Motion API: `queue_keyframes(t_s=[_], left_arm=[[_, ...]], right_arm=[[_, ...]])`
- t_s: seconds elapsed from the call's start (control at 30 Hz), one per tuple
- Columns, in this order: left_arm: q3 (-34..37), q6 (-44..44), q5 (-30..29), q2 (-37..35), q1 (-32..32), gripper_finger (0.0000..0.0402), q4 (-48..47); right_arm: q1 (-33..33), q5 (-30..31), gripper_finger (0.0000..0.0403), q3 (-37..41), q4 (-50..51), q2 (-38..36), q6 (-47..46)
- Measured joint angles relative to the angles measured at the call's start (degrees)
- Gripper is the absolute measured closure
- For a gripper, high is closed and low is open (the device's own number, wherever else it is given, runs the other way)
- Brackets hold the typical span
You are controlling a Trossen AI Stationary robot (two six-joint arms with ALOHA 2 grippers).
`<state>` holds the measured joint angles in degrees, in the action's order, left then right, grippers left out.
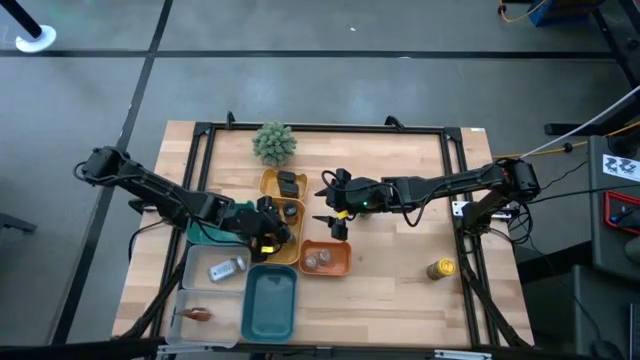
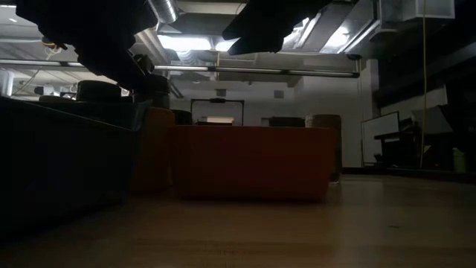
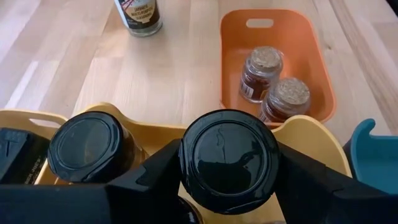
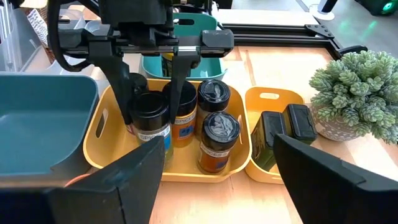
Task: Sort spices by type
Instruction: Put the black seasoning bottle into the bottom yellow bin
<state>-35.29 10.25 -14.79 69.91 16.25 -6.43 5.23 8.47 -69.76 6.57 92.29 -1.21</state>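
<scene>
From the high view I see my left gripper point(image 1: 268, 232) over the yellow tray point(image 1: 282, 222) at mid-table, and my right gripper point(image 1: 333, 222) hanging just beside that tray, above the orange tray point(image 1: 325, 260). A yellow-capped jar point(image 1: 441, 268) stands alone, well off to the right.

The low view is mostly dark tray walls; both grippers show there as dark shapes near the top.

On my left wrist view the fingers point(image 3: 152, 180) are pinching a black-capped jar point(image 3: 229, 160) from both sides, with a second black-capped jar point(image 3: 89, 146) just beside it. Two cork-topped jars point(image 3: 273, 87) sit in the orange tray.

On my right wrist view my own fingers point(image 4: 127, 180) are spread wide, holding nothing. Four labelled jars stand in the yellow tray; the label writing is too small to read.
</scene>
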Motion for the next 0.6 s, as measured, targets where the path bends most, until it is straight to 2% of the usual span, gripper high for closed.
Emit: queue_keyframes(t_s=[0.2,0.6], left_arm=[[0.0,-1.49,0.02,0.0,0.0,0.0197,-0.18],[0.0,-1.3,0.04,0.04,0.0,0.0148,-0.29]], right_arm=[[0.01,-0.02,0.0105,0.0,0.0,0.0,0.0],[0.0,-0.02,0.0105,0.02,0.0,0.0,-0.02]])
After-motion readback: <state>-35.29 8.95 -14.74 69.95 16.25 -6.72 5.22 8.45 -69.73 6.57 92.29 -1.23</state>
